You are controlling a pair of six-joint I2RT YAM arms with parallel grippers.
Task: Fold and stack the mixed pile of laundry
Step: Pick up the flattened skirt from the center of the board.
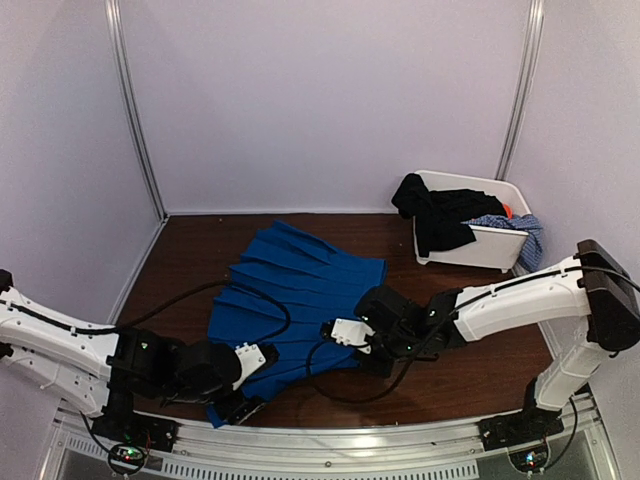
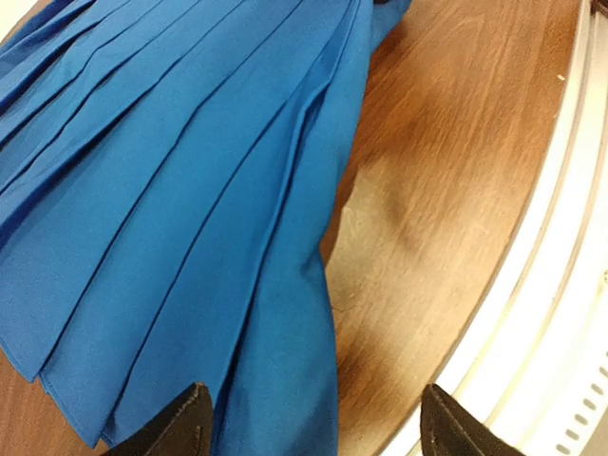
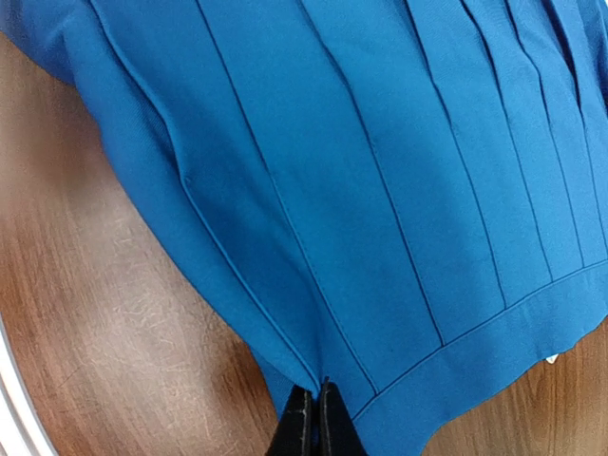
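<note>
Wooden table (image 1: 200, 250): tub (image 1: 495, 252) holds black garment (image 1: 437, 218); right fingers (image 3: 298, 429) pinch blue garment (image 1: 300, 290), left fingers (image 2: 182, 425) spread.

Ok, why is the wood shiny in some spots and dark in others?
Left wrist view: light glares off the brown wooden table, and the pleated royal-blue cloth garment throws a soft shadow beside its edge. Right wrist view: pale sheen at left, dark shadow under the cloth near the right pincer pinching it. Top view: even light, slightly soft.
</note>
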